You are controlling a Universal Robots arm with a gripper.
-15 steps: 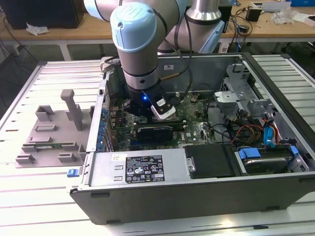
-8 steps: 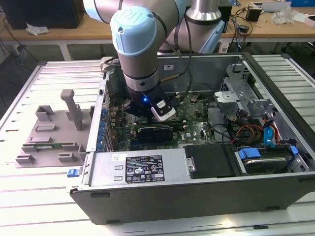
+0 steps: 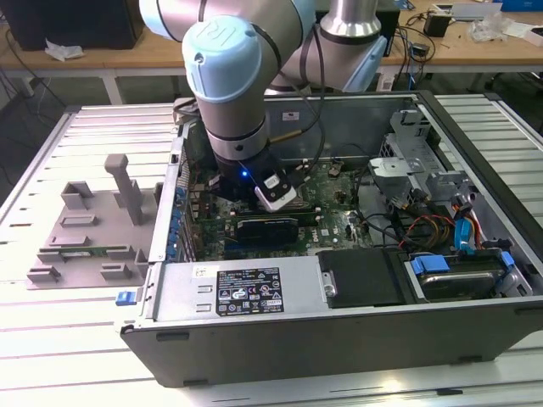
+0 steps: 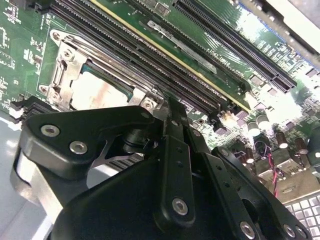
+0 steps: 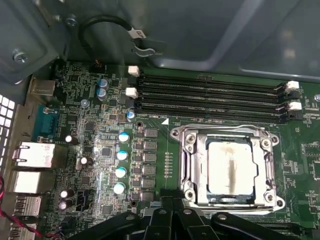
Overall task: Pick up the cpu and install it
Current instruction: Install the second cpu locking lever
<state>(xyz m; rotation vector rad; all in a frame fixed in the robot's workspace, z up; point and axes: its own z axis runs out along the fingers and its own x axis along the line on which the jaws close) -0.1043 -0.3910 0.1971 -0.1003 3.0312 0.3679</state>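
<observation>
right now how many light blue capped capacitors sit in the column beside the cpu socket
4, in the first wrist view, in one column between the socket frame and the rear ports. The cpu lies in the socket. Others may be hidden behind the tool.

Arm linkage hides part of the cpu (image 4: 95, 92).

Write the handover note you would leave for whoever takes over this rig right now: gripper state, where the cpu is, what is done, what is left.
Gripper: the black-fingered gripper hangs low inside the open grey computer case, fingers closed together with nothing between them, tips just beside the socket.
Cpu: the flat square silver-grey cpu lies in the metal socket frame on the green motherboard, beside the black memory slots; smears mark its top.
Done: the cpu sits in the socket, gripper off it.
Left: whether the frame is latched cannot be told; check that.
</observation>
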